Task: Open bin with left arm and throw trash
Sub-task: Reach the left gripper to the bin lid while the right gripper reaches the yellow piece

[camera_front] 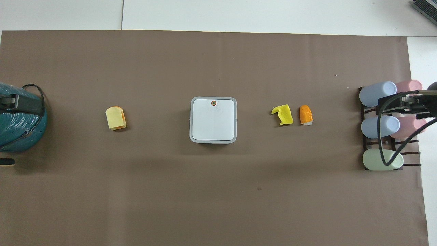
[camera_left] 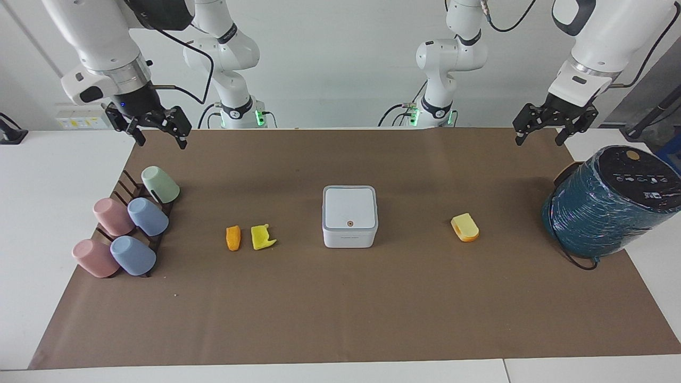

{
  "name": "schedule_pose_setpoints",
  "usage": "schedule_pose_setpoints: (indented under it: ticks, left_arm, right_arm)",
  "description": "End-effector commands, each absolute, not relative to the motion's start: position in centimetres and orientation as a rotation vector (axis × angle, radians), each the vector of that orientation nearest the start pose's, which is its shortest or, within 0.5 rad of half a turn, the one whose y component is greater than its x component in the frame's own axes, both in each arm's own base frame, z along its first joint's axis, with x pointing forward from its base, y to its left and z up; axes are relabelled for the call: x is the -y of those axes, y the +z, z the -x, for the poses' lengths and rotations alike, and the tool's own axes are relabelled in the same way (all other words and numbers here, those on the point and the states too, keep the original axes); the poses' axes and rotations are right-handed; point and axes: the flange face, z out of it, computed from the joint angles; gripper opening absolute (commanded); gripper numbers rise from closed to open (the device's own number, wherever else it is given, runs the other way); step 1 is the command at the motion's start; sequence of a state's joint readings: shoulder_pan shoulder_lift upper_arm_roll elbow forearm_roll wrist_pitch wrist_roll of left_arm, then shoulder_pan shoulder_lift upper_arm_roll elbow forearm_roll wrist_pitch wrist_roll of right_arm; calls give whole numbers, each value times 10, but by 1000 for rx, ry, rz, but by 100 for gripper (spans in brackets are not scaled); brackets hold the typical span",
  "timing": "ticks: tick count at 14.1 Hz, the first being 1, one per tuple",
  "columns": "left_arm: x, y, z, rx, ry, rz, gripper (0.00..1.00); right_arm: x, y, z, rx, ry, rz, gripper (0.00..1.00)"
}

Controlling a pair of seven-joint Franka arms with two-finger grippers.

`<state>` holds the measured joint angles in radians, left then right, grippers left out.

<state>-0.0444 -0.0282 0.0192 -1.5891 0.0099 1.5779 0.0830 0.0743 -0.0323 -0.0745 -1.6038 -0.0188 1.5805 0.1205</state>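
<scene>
In the facing view the bin [camera_left: 350, 216] sits in the middle of the brown mat [camera_left: 340, 319], its lid down flat with the small orange dot on top. Toward the right arm's end of the table lie the orange scrap [camera_left: 233, 238] and the bright yellow scrap [camera_left: 262, 237], just beside each other and well apart from the bin. Toward the left arm's end lies the pale yellow scrap [camera_left: 464, 227], between the bin and the teal cylinder [camera_left: 606, 205]. The left gripper [camera_left: 549, 135] hangs in the air over the mat's corner near the cylinder, its fingers spread and holding nothing. The right gripper [camera_left: 159, 135] hangs over the mat above the cup rack [camera_left: 130, 186], its fingers also spread and empty. Five cups [camera_left: 132, 223] lie on that rack: one green, two blue, two pink.

In the overhead view the bin [camera_front: 213, 119] is central with its lid closed, the dot at the edge farther from the robots. The bright yellow scrap [camera_front: 283, 114] and the orange scrap [camera_front: 306, 114] lie beside it toward the cups [camera_front: 377, 126]; the pale yellow scrap [camera_front: 116, 118] lies toward the teal cylinder [camera_front: 17, 133]. All three scraps rest on the mat [camera_front: 205, 198], none touching the bin. Only parts of the arms show at the two side edges here
</scene>
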Motion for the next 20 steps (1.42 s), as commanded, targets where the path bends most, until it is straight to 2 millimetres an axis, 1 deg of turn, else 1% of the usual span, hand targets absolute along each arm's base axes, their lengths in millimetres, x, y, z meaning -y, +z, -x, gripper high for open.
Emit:
schedule_pose_setpoints:
  ticks: [1,5,6,7,8,9,10,11,12,13,14,15,17,18,19,20]
  left_arm:
    - [14,632,-538,-190,-52,3122,100]
    - [29,636,-544,-221,-134,3116,100]
    - [40,637,-545,-238,-160,3114,100]
    - [58,634,-548,-281,-213,3110,100]
    - [69,627,-549,-285,-257,3110,100]
    - [86,623,-548,-298,-284,3112,100]
    - [109,625,-545,-324,-304,3115,88]
    - [123,623,-544,-328,-314,3119,70]
    - [143,620,-541,-338,-319,3124,47]
    - [160,620,-538,-337,-338,3131,13]
    - [169,614,-536,-326,-344,3137,0]
    - [187,609,-531,-377,-384,3136,0]
    - [210,597,-528,-413,-436,3141,0]
    - [227,593,-527,-406,-454,3151,0]
    - [242,578,-528,-388,-473,3163,0]
    - [258,570,-527,-400,-504,3171,0]
  right_arm:
    - [4,631,-538,-150,-20,3146,100]
    - [4,632,-538,-150,-20,3146,100]
    - [4,632,-538,-152,-20,3146,100]
    - [4,632,-538,-152,-20,3146,100]
    - [4,632,-538,-152,-20,3146,100]
    - [4,632,-538,-152,-20,3146,100]
    - [4,632,-538,-152,-20,3146,100]
    - [4,632,-538,-152,-17,3146,100]
    - [4,632,-538,-152,-20,3146,100]
    - [4,632,-538,-152,-20,3146,100]
    - [4,632,-538,-152,-22,3146,100]
    - [4,630,-538,-161,-15,3145,100]
    - [4,624,-535,-149,-12,3145,100]
    - [4,616,-538,-141,-58,3143,100]
    - [4,610,-538,-140,-96,3139,100]
    - [5,596,-539,-142,-103,3136,100]
